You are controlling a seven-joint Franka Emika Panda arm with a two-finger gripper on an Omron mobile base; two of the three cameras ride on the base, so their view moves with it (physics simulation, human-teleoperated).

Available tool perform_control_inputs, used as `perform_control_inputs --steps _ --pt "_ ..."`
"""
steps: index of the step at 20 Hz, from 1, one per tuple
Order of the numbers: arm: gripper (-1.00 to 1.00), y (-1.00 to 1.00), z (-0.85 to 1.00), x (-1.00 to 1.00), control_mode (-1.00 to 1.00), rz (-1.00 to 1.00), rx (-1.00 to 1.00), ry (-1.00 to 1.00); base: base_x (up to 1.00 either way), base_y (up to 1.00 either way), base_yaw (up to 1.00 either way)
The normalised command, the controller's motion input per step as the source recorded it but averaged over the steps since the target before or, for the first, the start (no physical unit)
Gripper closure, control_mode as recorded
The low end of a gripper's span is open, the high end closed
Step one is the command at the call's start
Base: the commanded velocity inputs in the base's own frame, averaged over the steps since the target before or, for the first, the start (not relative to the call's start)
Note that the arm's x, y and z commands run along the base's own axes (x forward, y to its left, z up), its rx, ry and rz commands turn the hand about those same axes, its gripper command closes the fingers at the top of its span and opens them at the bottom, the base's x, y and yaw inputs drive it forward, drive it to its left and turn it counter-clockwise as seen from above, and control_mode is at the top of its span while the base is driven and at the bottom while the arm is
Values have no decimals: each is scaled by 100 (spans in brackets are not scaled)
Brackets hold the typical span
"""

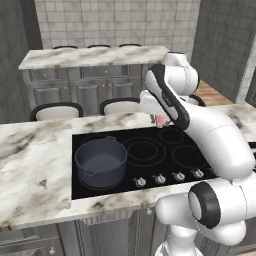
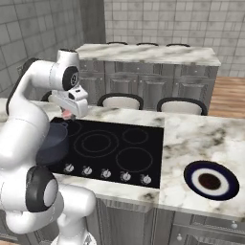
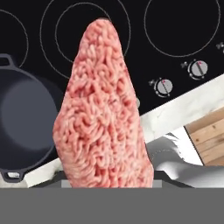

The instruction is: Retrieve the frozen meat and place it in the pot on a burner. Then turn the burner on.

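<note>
Pink frozen meat (image 3: 103, 113) is pinched in your tool (image 1: 161, 120), held above the black cooktop (image 1: 150, 131); pot (image 1: 100, 161) sits front-left, apart.

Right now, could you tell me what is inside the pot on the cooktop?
The pot looks empty: its bare dark floor shows. The frozen meat is held above the cooktop, not in it. In the hand view the meat hides its right edge.

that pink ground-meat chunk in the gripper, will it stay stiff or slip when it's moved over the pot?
The pink, pebbly-textured meat chunk stands straight up from the gripper without sagging, so probably stiff. Its lumpy surface likely grips well. It is held at one end only, so it may pivot.
</note>
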Motion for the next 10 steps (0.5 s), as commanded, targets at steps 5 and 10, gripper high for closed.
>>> perform_control_inputs --steps 5,10 --pt "100 86 -14 46 -100 -1 -11 0 0 0 0" --pt "100 78 -34 67 -100 5 -18 4 0 0 0"
